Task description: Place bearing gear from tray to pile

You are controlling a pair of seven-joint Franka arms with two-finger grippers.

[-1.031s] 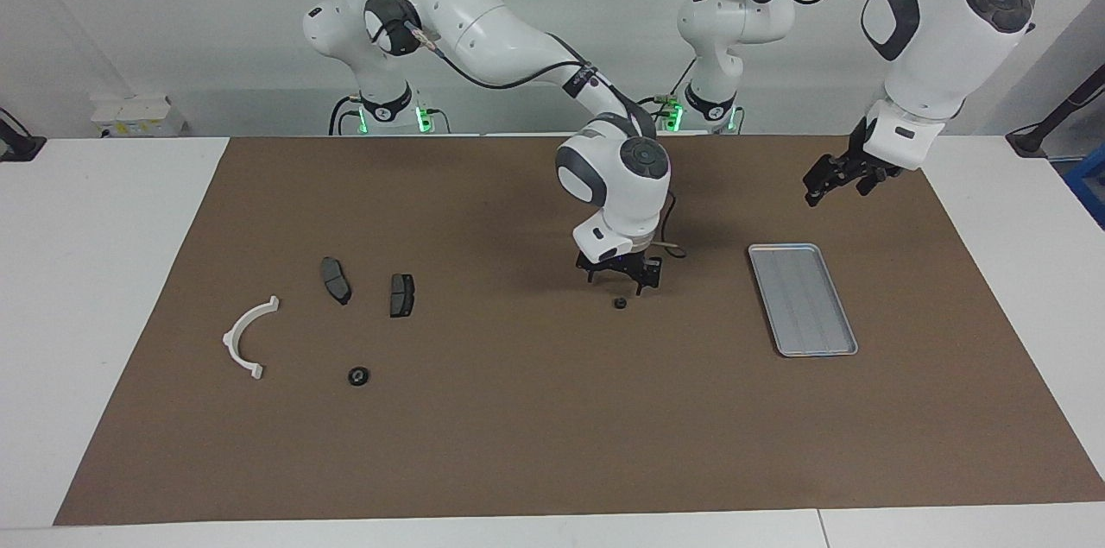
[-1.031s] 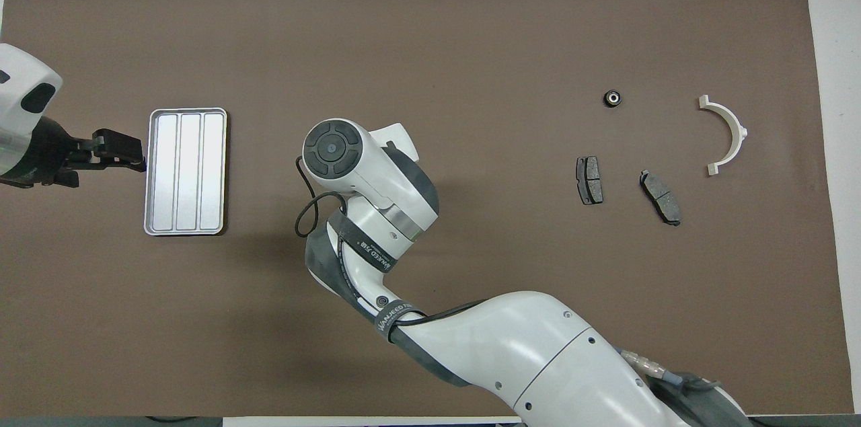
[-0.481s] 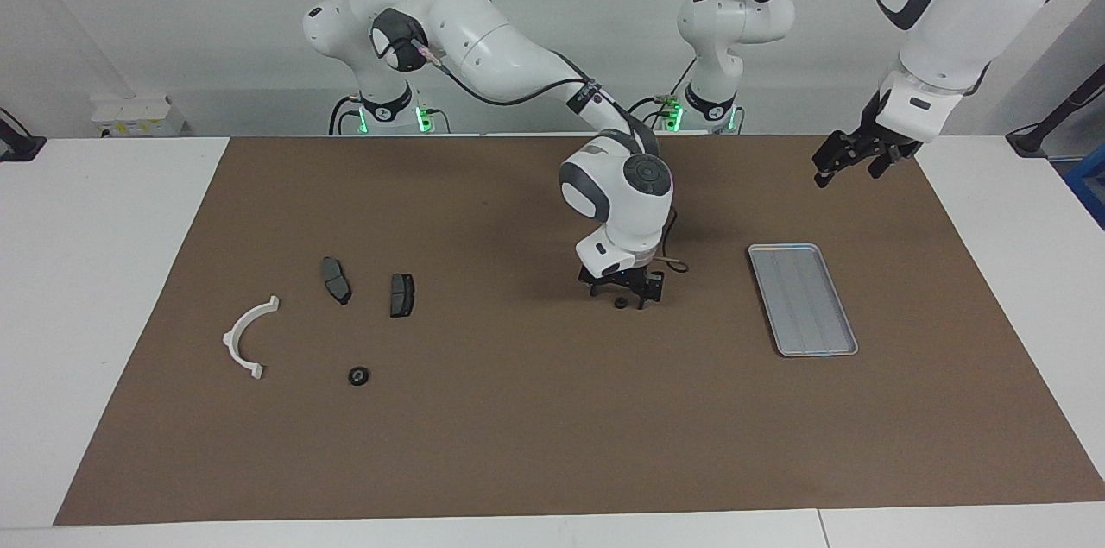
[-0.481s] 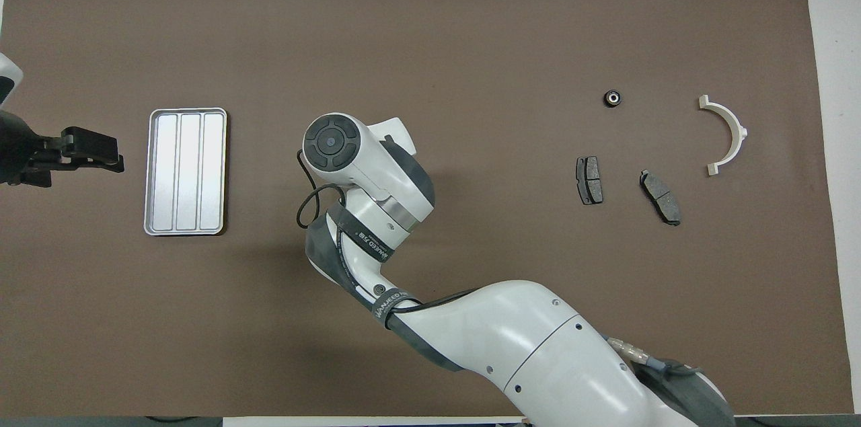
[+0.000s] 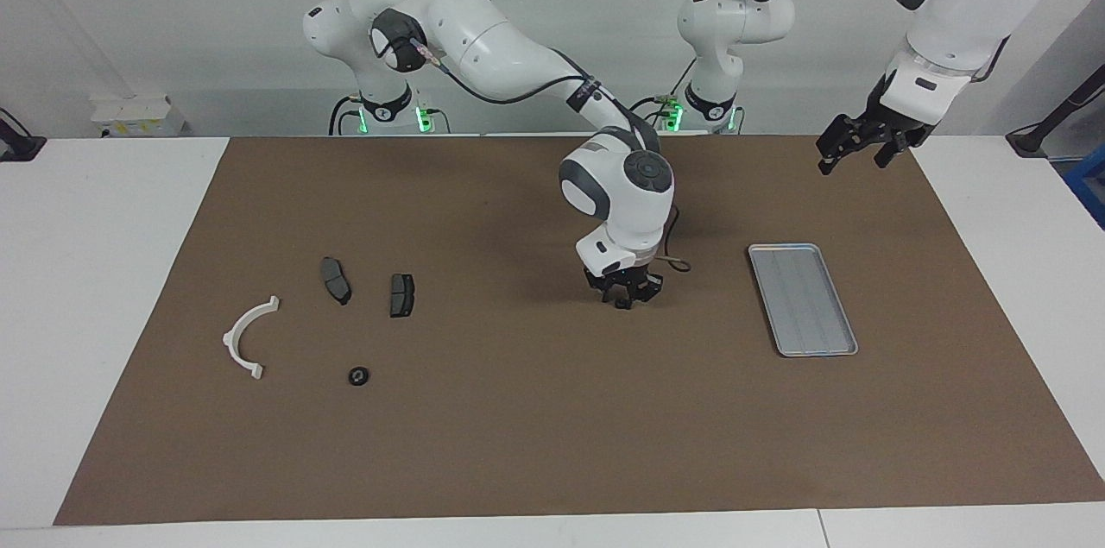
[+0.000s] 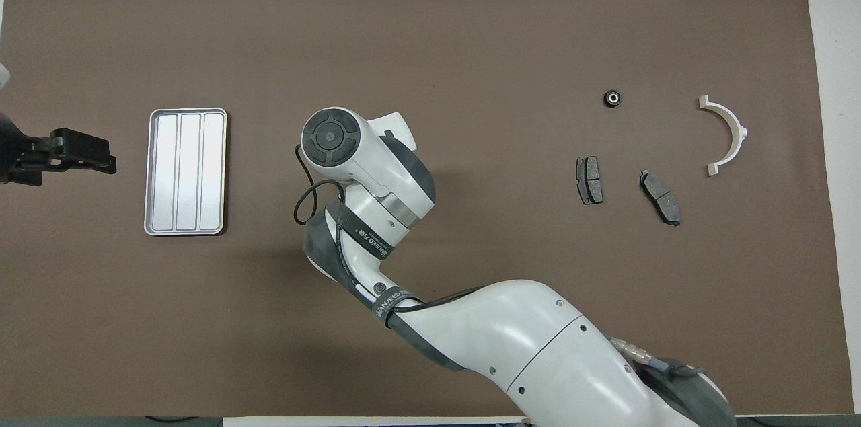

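Down at the middle of the brown mat (image 5: 518, 444) with the right claw (image 5: 623, 299), closing on a small dark bearing gear (image 5: 621, 304) that touches the mat. Hidden under the arm's own wrist from overhead. Off the tray (image 5: 803, 298) then, with that gear: between tray and pile, nearer the tray, well apart from both.

Up in the air with the left claw (image 5: 850, 153), over the strip of mat between the tray and the mat's edge at the left arm's end; wide open. Waiting there, clear of the tray's rim.

Toward the right arm's end, loosely grouped: two dark brake pads (image 5: 336, 280) side by side but apart, a white curved bracket (image 5: 246, 336) nearer the mat's edge, and a second bearing gear (image 5: 358, 376) farther from the robots than the pads, touching none of them.

Wide bare mat between the right claw and the nearest pad. Another broad bare band along the mat's edge farthest from the robots. White counter (image 5: 104, 272) showing past the mat at both ends. Well inside the mat's edges with the tray and the pile alike.
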